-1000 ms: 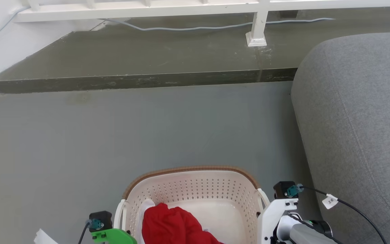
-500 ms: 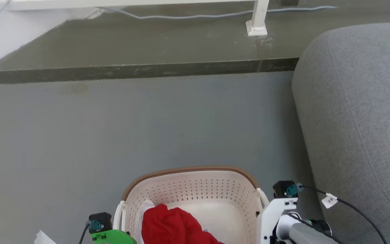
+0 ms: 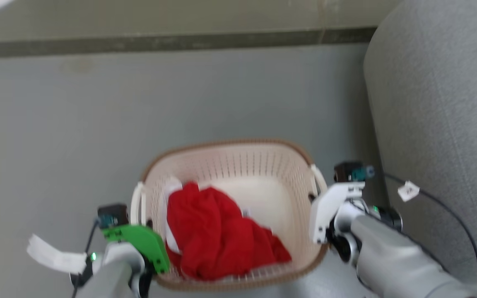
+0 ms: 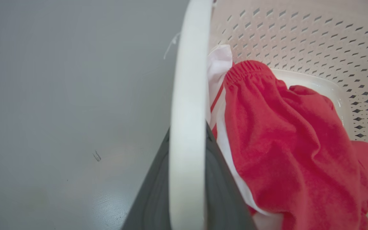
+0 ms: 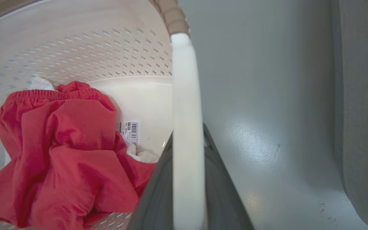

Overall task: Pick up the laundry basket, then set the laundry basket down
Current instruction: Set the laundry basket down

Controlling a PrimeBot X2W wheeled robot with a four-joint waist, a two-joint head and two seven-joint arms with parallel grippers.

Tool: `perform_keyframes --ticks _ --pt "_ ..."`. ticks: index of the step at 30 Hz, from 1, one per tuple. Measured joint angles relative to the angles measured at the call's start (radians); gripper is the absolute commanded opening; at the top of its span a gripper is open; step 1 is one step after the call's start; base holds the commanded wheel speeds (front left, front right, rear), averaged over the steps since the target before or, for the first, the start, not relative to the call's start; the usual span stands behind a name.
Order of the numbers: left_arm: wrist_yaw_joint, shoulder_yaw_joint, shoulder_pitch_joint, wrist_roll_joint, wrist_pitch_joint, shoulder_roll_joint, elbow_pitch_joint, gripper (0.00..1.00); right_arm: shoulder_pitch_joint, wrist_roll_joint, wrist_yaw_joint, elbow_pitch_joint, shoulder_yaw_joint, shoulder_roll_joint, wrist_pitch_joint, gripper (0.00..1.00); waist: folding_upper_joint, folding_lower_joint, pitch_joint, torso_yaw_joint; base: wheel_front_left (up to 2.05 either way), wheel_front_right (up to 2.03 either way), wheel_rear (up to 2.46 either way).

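The left hand [image 4: 187,135] is clamped on the white left handle [image 4: 188,80] of the cream-white perforated plastic laundry basket [image 3: 242,165]. The right hand [image 5: 188,135] is clamped on its white right handle [image 5: 185,89]. A crumpled red cloth [image 3: 215,231] lies between the hands.

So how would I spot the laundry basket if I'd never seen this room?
Start at the big grey sofa on the right; beside it stretches the grey floor. Against that floor, just left of the sofa, is the laundry basket: a cream plastic tub with perforated sides. Its brown woven-look rim, white side handles and the red garment inside set it apart.
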Motion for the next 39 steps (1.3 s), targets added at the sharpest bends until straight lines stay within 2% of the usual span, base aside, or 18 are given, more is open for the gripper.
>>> perform_keyframes --ticks 13,39 --pt "0.011 0.012 -0.164 0.012 -0.033 0.022 -0.017 0.00 -0.160 0.014 -0.001 -0.015 -0.030 -0.002 -0.050 0.00 0.0000 0.0001 0.177 0.001 0.00 0.00 0.00" --pt "0.035 0.016 -0.466 0.062 -0.058 0.020 -0.044 0.00 -0.491 -0.025 0.001 0.091 -0.058 -0.007 -0.108 0.00 0.0000 0.0002 0.562 0.027 0.00 0.00 0.00"
